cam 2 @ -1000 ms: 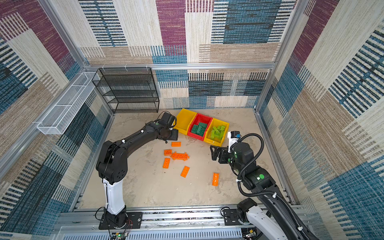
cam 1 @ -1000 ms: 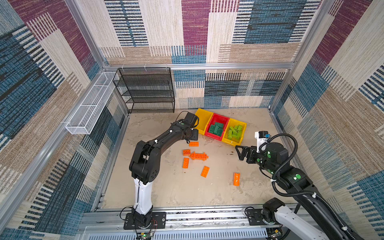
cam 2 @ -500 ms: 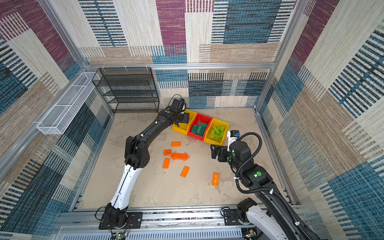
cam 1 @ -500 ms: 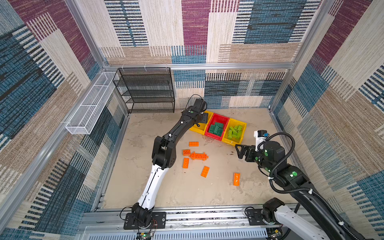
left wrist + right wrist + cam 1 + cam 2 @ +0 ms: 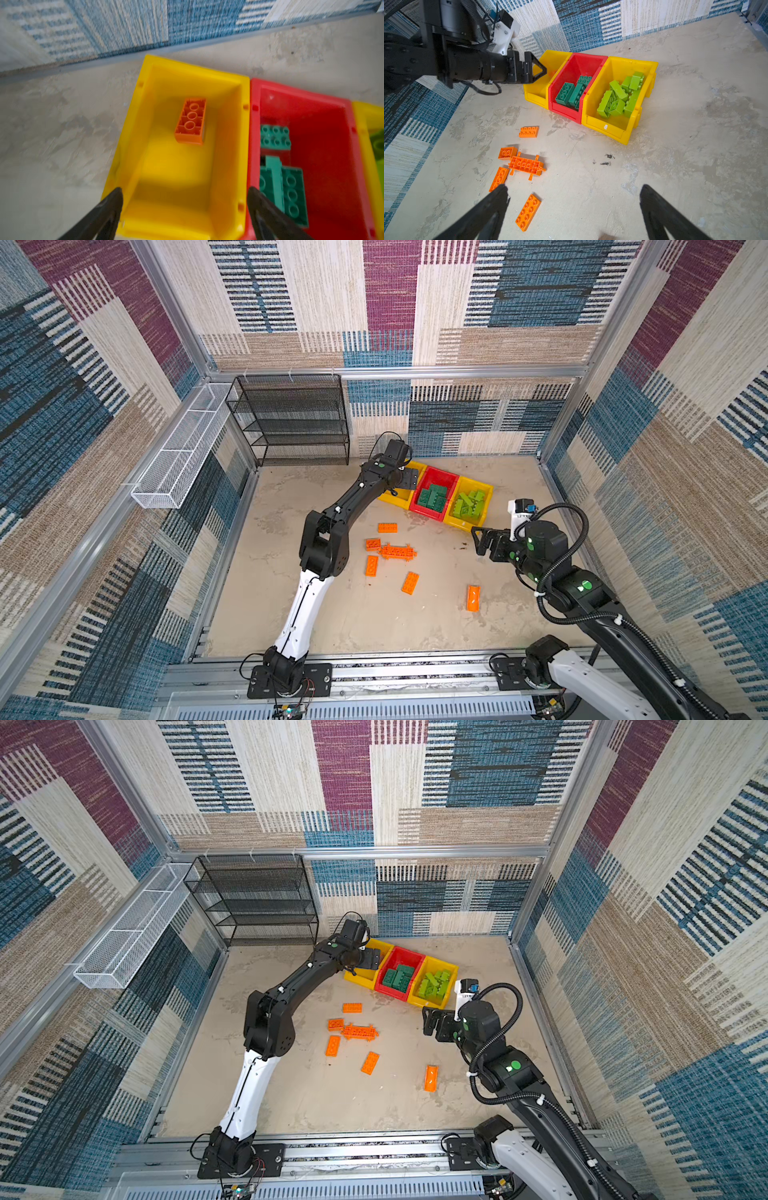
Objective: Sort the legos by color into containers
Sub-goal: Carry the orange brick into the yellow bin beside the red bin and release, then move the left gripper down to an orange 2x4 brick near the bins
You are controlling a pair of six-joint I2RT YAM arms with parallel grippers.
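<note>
1. A beige, blotchy stone-look desk (image 5: 340, 614) is seen, marked with a few dark specks. It's boxed in by an aluminium frame and walls covered in striped patchwork panels of blue, purple and tan.
2. A black mesh shelf rack (image 5: 291, 423) is stood against the back wall, and a long white wire basket (image 5: 183, 448) is hung along the left-side wall.
3. The containers are set near the back of the desk as one joined, slightly angled row: left-hand yellow bin (image 5: 228, 145), red bin (image 5: 577, 60), right-hand yellow bin (image 5: 618, 66).
4. The legos are chunky, glossy studded blocks. The dark green bricks (image 5: 432, 497) are piled in the red bin, and the lime green bricks (image 5: 469, 504) are heaped in the right-hand yellow bin.
5. One orange brick (image 5: 190, 121) is seen inside the left-hand yellow bin, underside up with its three round tubes showing. Whether it's lying flat on the bin floor can't be told.
6. Six more orange pieces (image 5: 390, 551) are scattered on the desk in front of the bins, one of them a long flat plate with pegs sticking out.
7. The left end effector (image 5: 185, 190) is held over the left-hand yellow bin, spread wide with nothing gripped.
8. The right end effector (image 5: 574, 187) is held above the desk near the right-hand yellow bin, also spread wide with nothing in it.
</note>
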